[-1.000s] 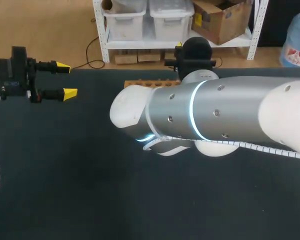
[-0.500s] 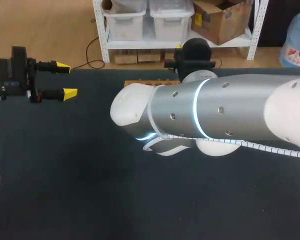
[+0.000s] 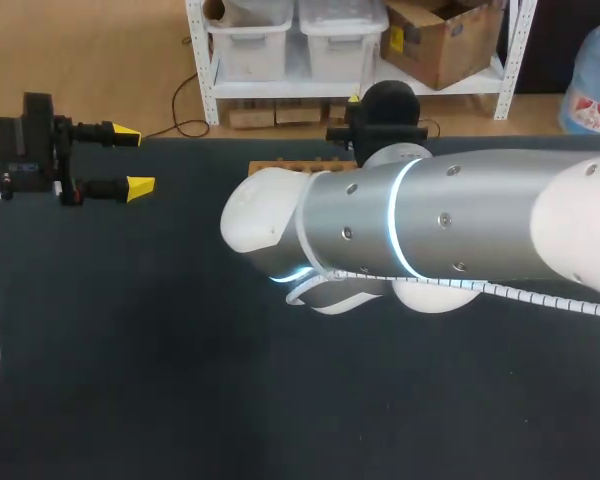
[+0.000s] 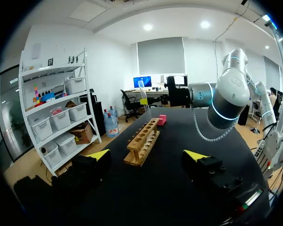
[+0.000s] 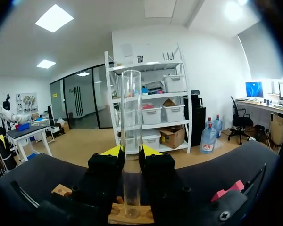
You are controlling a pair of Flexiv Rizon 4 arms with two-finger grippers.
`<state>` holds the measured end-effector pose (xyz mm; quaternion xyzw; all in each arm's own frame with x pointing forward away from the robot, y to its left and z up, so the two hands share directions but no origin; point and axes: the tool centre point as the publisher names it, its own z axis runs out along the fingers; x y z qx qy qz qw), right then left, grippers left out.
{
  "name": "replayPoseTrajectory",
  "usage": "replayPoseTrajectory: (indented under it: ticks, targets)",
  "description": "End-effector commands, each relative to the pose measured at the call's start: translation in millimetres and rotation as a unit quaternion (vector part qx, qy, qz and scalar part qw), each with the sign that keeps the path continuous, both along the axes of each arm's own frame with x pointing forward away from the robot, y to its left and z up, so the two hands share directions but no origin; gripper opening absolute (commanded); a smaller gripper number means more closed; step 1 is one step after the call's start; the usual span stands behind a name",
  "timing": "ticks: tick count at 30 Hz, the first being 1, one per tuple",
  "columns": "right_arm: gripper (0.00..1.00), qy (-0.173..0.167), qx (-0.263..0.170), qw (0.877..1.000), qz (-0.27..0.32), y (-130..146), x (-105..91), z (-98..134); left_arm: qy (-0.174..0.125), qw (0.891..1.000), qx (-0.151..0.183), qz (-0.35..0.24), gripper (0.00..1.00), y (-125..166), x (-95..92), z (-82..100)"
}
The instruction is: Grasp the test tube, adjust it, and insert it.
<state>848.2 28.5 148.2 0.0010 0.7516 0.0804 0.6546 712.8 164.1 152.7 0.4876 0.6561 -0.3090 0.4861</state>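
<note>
Grasp and adjust are looking done, and insertion is underway, as I'm judging it. Right gripper (image 5: 130, 154) is clamping the test tube (image 5: 131, 108) between both yellow tips, fingers nearly together, pinching it around mid-length. Tube is standing upright over the wooden rack (image 5: 130, 217), which is sitting near the desk's (image 3: 130, 350) far edge, about mid-width. Tube's bottom end is sitting at or just inside a rack hole right under the gripper. I can't tell how deep it's going or whether it's bottoming out. What's remaining: pushing it down until it's seating, opening the fingers, backing off. Tube itself is looking clear and see-through, empty as far as I can tell, straight-walled, open rim on top, and it's sticking up well above the fingertips. Head view isn't helping: right arm (image 3: 430, 230) is covering most of the rack and its own gripper. Left gripper (image 3: 132, 158) is hanging wide open with nothing in it, near the desk's far left corner, well apart from the rack.
</note>
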Motion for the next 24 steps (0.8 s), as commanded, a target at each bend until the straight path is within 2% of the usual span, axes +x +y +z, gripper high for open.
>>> replayPoseTrajectory:
  ticks: [1, 24]
  targets:
    - [0.0, 0.006, 0.0, 1.0, 0.002, -0.8, -3.7, -1.1, -0.003, 1.0, -0.002, 0.001, 1.0, 0.5, -0.7, -1.6]
    - [0.0, 0.038, 0.011, 0.999, -0.001, 6.4, -4.8, -26.9, -0.003, 1.0, -0.002, 0.001, 1.0, 0.5, -0.7, -1.6]
